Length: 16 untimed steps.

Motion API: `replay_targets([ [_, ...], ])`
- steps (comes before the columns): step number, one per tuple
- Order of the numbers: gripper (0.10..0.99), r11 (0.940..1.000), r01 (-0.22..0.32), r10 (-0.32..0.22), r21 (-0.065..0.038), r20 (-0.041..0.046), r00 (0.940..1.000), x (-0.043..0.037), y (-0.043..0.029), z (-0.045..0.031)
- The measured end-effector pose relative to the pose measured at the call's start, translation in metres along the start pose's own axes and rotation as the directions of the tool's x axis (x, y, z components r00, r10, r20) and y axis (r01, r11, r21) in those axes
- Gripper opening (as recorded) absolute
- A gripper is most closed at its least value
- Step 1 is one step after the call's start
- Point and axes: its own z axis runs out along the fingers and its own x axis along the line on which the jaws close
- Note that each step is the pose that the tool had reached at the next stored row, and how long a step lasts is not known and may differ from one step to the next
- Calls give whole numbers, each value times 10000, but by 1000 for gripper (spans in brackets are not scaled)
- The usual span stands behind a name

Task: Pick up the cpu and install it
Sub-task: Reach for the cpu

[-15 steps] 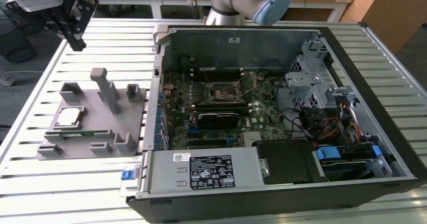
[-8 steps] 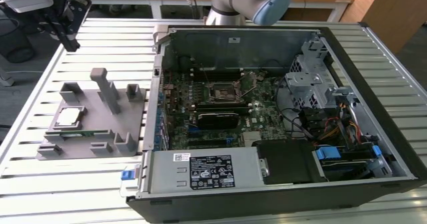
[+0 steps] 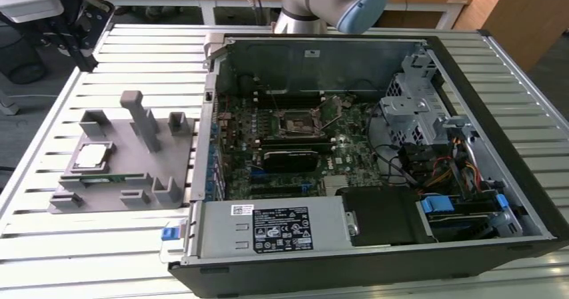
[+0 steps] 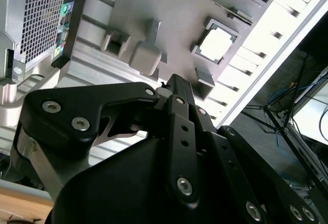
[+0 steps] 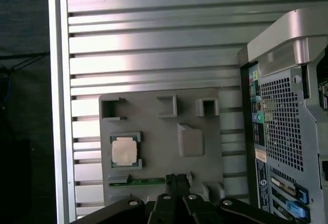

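The cpu (image 3: 92, 155) is a small silver-topped square lying flat in a pocket of the grey fixture plate (image 3: 124, 186), at the exterior view's left. Both wrist views show it from high above, cpu (image 5: 125, 150) and cpu (image 4: 215, 44), on the same fixture plate (image 5: 154, 106). My gripper (image 5: 177, 179) hangs well above the plate with its black fingers shut together and nothing between them, off to one side of the cpu. The second wrist view shows the gripper (image 4: 177, 83) the same way. The empty socket (image 3: 300, 122) sits on the motherboard inside the open computer case (image 3: 498, 146).
A thin green memory stick (image 3: 102, 178) lies in a slot of the fixture near the cpu. A tall grey post rises from the plate. A black block (image 3: 289, 159) lies below the socket. The arm (image 3: 329, 2) rises behind the case on a slatted metal table (image 3: 133, 52).
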Motion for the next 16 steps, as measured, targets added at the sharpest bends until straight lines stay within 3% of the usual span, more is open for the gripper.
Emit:
replay_targets([
  [9,114,9989,466,-466,9,-62,9989,89,-22,83],
  [16,114,9988,494,-494,9,-63,9988,293,-38,98],
])
